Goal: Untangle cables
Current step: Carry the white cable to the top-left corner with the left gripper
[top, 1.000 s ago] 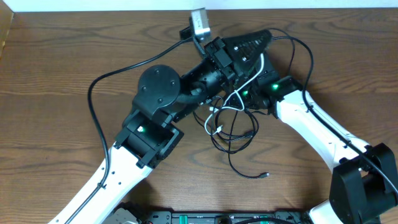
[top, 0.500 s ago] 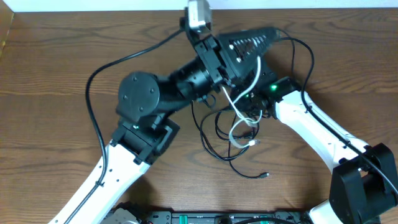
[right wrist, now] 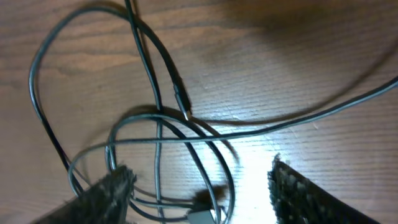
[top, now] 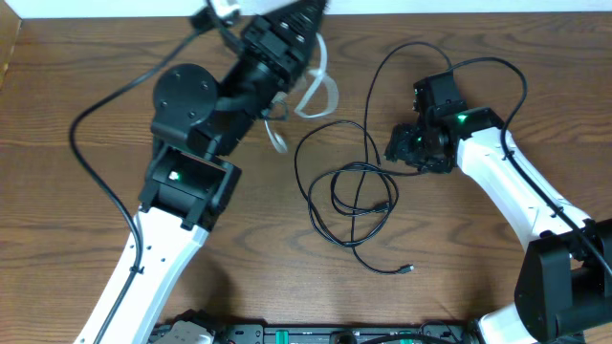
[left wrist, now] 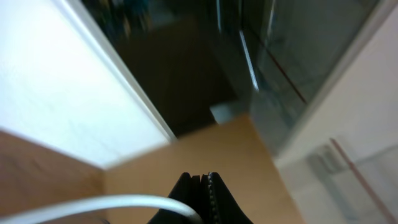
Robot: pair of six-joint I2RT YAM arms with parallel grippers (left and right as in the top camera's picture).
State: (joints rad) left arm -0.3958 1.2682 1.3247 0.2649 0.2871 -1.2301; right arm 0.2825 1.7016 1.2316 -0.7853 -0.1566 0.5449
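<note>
Evidently to separate it, the left claw (left wrist: 202,186) pinches the white cable (left wrist: 93,204) up by the table's (top: 57,248) far edge, while the right claw (right wrist: 199,177) gapes wide over the black cables (top: 356,191) mid-table.

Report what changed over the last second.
The left gripper, shut on the white cable, swung up and left toward the table's far edge, drawing that cable out of the tangle. The right gripper opened and backed away to the right. The black cables are still looped on the table, with the loose plug where it was.
</note>
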